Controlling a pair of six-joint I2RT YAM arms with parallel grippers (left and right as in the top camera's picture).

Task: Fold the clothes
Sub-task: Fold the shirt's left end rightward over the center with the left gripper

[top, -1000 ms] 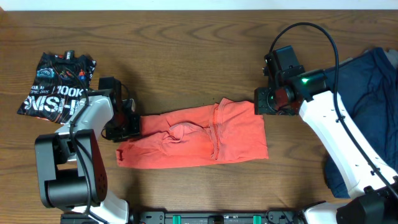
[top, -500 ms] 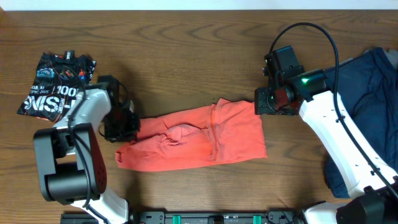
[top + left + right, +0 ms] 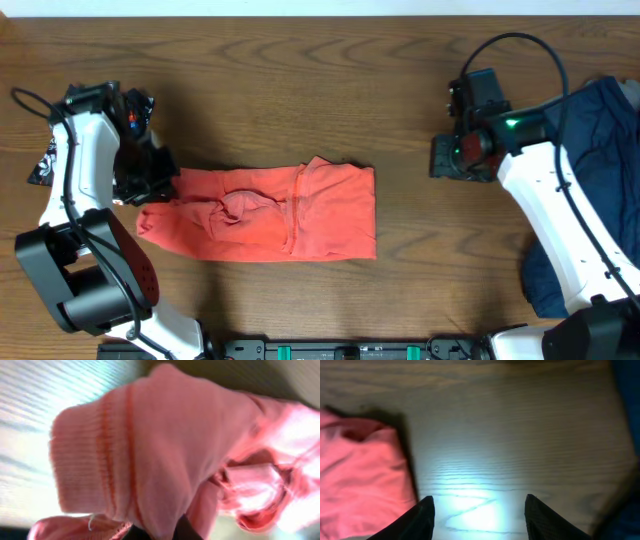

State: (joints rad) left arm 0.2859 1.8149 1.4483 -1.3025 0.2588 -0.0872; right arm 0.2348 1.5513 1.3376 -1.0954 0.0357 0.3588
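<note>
The coral-red T-shirt (image 3: 270,210) lies on the bench (image 3: 300,80) as a long band running crosswise, a little left of the middle. Its right edge is square and flat. Its left half is rumpled, with a seam crossing the cloth about midway, and the left end narrows toward the left pincer (image 3: 150,185). That pincer is closed tight on the shirt's left end. In the left wrist view almost everything is pink cloth, a ribbed edge with two lines of stitching, bunched right up against a dark bit of the pincer at the bottom of the view.

The right pincer (image 3: 447,158) stands off to the right of the shirt, not touching it, its jaws apart and holding nothing. In its own wrist view the two dark fingertips (image 3: 422,515) frame a patch of brightly lit bare wood, with the shirt's corner away at the left and a sliver of navy at the right edge.

The navy garment (image 3: 600,120) is heaped at the far right of the bench, partly under the right arm (image 3: 550,220). At the far left sits the black graphic-print tee (image 3: 135,105), mostly hidden behind the left arm (image 3: 75,170), so only scraps of its print show.
</note>
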